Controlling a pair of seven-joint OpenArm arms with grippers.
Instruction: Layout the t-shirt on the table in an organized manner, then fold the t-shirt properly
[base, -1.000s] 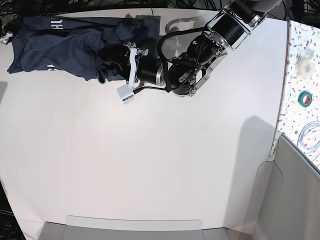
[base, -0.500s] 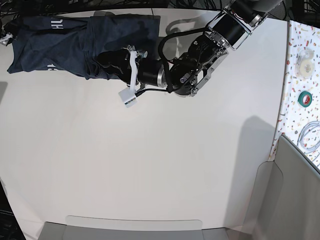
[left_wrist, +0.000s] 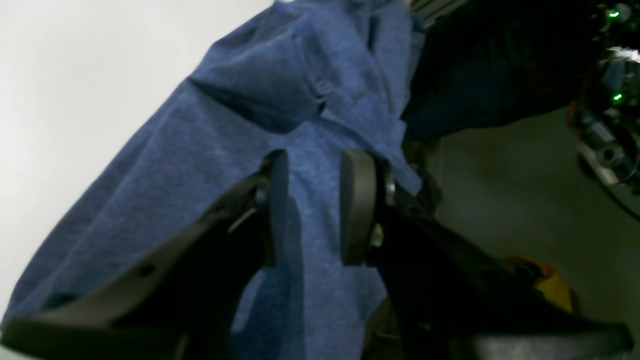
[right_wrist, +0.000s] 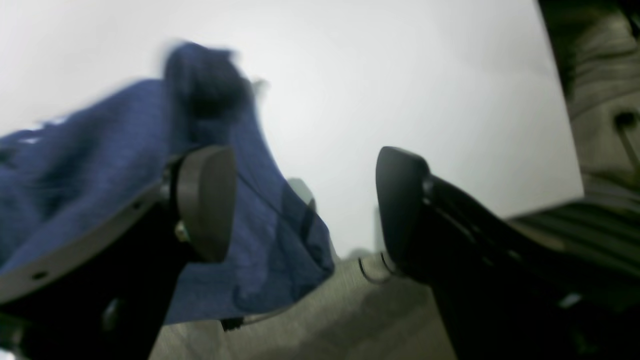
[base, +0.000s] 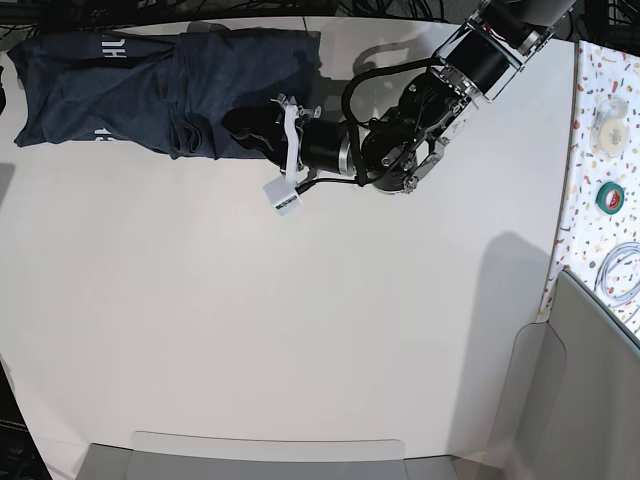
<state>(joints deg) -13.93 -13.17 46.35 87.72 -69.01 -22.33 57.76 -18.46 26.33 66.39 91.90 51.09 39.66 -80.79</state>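
The dark navy t-shirt (base: 120, 90) lies bunched along the table's (base: 300, 320) far left edge, with white lettering (base: 108, 50) showing. My left gripper (base: 240, 125) hovers above the shirt's right lower edge. In the left wrist view it (left_wrist: 317, 160) stands narrowly open, with blue cloth (left_wrist: 200, 150) lying behind the gap. My right gripper (right_wrist: 302, 160) is wide open and empty. The shirt's edge (right_wrist: 75, 165) lies behind its left finger. The right gripper is out of the base view.
A speckled surface (base: 605, 180) at the right holds a green tape roll (base: 610, 197), a white roll (base: 608, 120) and a cable (base: 620, 270). A grey panel (base: 580, 400) stands at the lower right. A pale tray (base: 270, 455) runs along the front edge.
The shirt's raised right flap has been laid flat. My left gripper has since drawn back to the right, off the bunched cloth toward the shirt's right edge.
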